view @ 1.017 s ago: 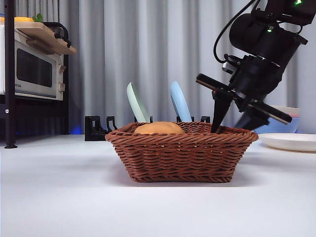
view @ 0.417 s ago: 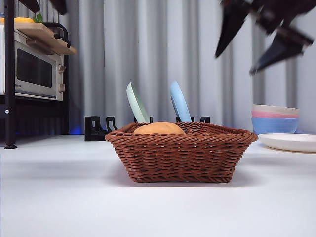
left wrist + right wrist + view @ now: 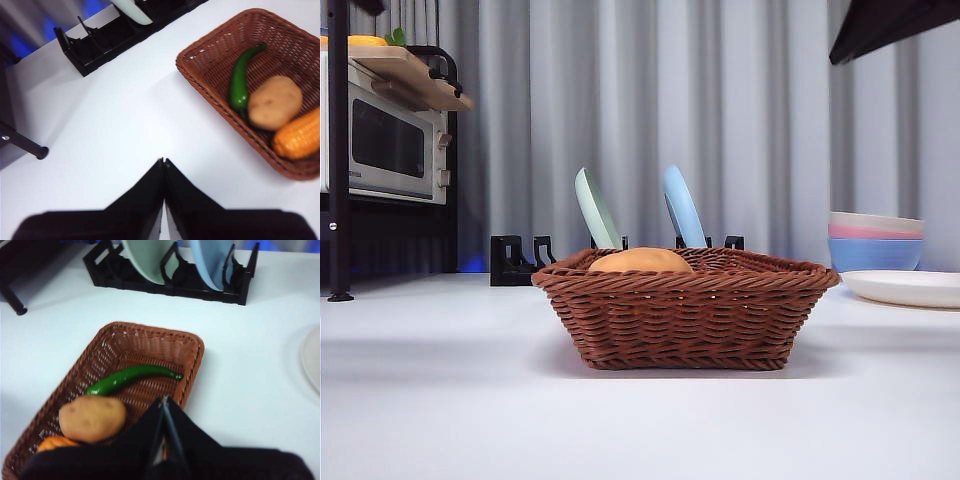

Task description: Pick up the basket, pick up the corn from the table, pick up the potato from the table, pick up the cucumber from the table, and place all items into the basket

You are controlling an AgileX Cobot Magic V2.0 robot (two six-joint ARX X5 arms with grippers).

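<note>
Since the earlier frames, the dark arm at the upper right of the front view has been raised almost out of sight; only a black tip is left in that corner. Both the left gripper (image 3: 163, 162) and the right gripper (image 3: 165, 401) are pressed together, empty. The basket (image 3: 685, 315) stands at frame centre on the surface (image 3: 440, 400), with the cucumber (image 3: 131, 378), potato (image 3: 92, 418) and corn (image 3: 300, 137) lying inside. The wicker is judged light and stiff, best gripped at the braided rim; the glossy cucumber would likely slip.
</note>
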